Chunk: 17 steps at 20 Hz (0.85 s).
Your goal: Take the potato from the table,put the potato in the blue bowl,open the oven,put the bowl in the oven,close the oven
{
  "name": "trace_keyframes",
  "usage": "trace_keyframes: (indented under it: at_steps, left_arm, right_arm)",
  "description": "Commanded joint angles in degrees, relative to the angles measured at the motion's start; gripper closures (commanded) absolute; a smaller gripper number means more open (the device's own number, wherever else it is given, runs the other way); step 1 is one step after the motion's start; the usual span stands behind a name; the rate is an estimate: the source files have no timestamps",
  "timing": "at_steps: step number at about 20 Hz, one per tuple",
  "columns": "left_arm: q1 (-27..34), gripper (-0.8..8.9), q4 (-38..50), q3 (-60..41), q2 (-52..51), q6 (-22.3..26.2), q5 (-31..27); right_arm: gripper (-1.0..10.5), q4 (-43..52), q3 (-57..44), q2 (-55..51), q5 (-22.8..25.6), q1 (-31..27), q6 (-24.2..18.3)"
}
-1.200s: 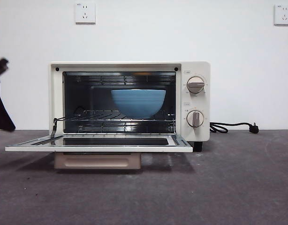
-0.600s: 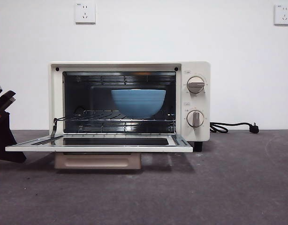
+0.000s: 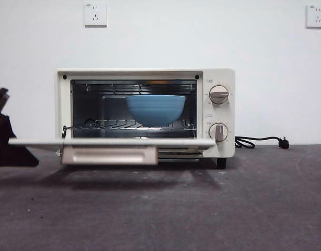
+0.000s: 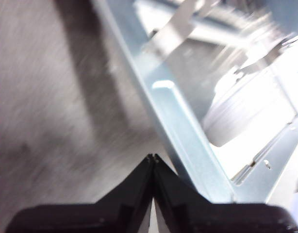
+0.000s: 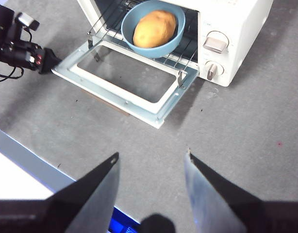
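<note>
The cream oven (image 3: 145, 112) stands on the table (image 3: 202, 209) with its door (image 3: 113, 141) part-way up, about level, the beige handle (image 3: 109, 155) hanging beneath. The blue bowl (image 3: 155, 110) sits on the wire rack inside. From above, the potato (image 5: 155, 28) lies in the bowl (image 5: 175, 39). My left gripper (image 4: 153, 158) is shut, empty, at the door frame's (image 4: 188, 145) left front corner. It also shows in the right wrist view as the left gripper (image 5: 52, 60) and at the front view's left edge as the dark left gripper (image 3: 3, 141). My right gripper (image 5: 151, 160) hangs open high over the table, well in front of the oven.
Two knobs (image 3: 218, 94) (image 3: 218, 132) sit on the oven's right panel. A black power cord with plug (image 3: 260, 141) lies to the oven's right. Wall sockets (image 3: 94, 14) are behind. The table's edge (image 5: 23, 155) runs near my right gripper.
The oven door has swung up from lying low and flat to about level. My left gripper has moved in at its left corner. The bowl on the rack sits slightly higher in view.
</note>
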Motion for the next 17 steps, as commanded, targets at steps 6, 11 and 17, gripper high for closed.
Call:
trace_keyframes:
  at_steps: [6, 11, 17]
  left_arm:
    - [0.6, 8.21, 7.9, 6.0, -2.9, -9.9, 3.4]
    - [-0.3, 8.21, 8.3, 12.3, -2.9, -11.3, 0.4]
    - [-0.7, 8.21, -1.3, 15.8, -5.5, -9.3, 1.9]
  right_arm:
    - [7.3, 0.2, -0.3, 0.0, 0.0, 0.1, 0.3]
    - [7.3, 0.2, -0.3, 0.0, -0.1, 0.1, 0.4]
    - [7.3, 0.2, -0.3, 0.0, 0.0, 0.1, 0.3]
